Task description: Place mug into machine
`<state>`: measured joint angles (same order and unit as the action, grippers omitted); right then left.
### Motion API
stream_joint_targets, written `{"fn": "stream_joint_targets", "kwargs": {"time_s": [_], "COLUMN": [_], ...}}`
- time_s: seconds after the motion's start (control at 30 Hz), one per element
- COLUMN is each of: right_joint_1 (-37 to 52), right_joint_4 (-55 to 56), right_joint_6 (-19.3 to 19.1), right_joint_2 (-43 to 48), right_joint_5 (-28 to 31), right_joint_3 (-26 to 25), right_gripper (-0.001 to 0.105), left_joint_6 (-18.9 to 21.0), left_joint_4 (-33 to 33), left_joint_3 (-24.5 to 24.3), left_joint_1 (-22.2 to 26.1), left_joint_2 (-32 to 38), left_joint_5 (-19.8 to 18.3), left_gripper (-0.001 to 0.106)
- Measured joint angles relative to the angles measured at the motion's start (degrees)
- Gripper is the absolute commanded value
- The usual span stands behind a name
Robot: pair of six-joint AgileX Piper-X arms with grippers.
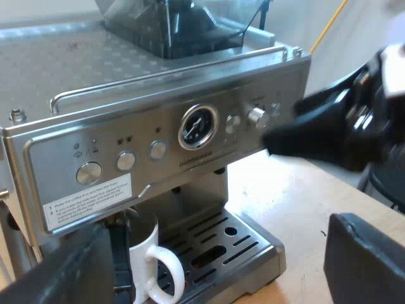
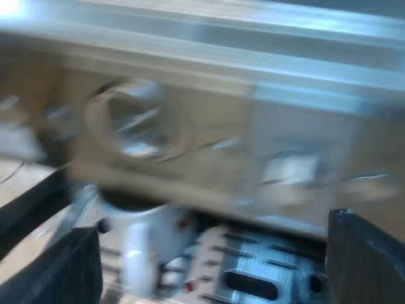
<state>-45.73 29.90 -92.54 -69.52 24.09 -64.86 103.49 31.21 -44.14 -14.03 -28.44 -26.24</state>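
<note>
Blurred mug (image 2: 142, 244); hopper (image 1: 183, 25) top cropped

On the front of the espresso machine (image 1: 158, 95) you have a white sticker (image 1: 88, 199) with two printed lines numbered 1 and 2. The first seems to begin "Make the coffee first", and the rest of the print is too small for you to read. Under the round gauge (image 1: 198, 126) sits a short line of brand lettering (image 1: 196, 160) that you cannot make out, the small dark signs above the buttons (image 1: 126, 159) are pictures rather than words, and in the right wrist view you can read no lettering on the machine's front.
</note>
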Motion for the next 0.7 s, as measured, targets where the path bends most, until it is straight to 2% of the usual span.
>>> {"fn": "stream_joint_targets", "kwargs": {"time_s": [0.17,0.3,0.5,0.7], "right_joint_1": [8.51,16.81,30.46,41.92], "right_joint_4": [4.22,7.86,12.06,14.59], "right_joint_6": [-1.59,-4.40,-6.39,-9.93], "right_joint_2": [4.67,8.12,12.89,18.01], "right_joint_5": [-4.36,-7.74,-14.50,-19.30], "right_joint_3": [0.00,0.00,0.00,0.00], "right_gripper": [0.072,0.072,0.072,0.072], "left_joint_6": [0.00,0.00,0.00,0.00], "left_joint_4": [0.00,-0.05,-1.06,-0.78], "left_joint_3": [-2.71,-4.64,-5.18,-5.18], "left_joint_1": [1.29,5.58,13.43,15.37], "left_joint_2": [-4.98,-7.41,-7.65,-7.65], "left_joint_5": [0.00,-2.34,-2.79,-3.15], "left_gripper": [0.070,0.070,0.070,0.070]}}
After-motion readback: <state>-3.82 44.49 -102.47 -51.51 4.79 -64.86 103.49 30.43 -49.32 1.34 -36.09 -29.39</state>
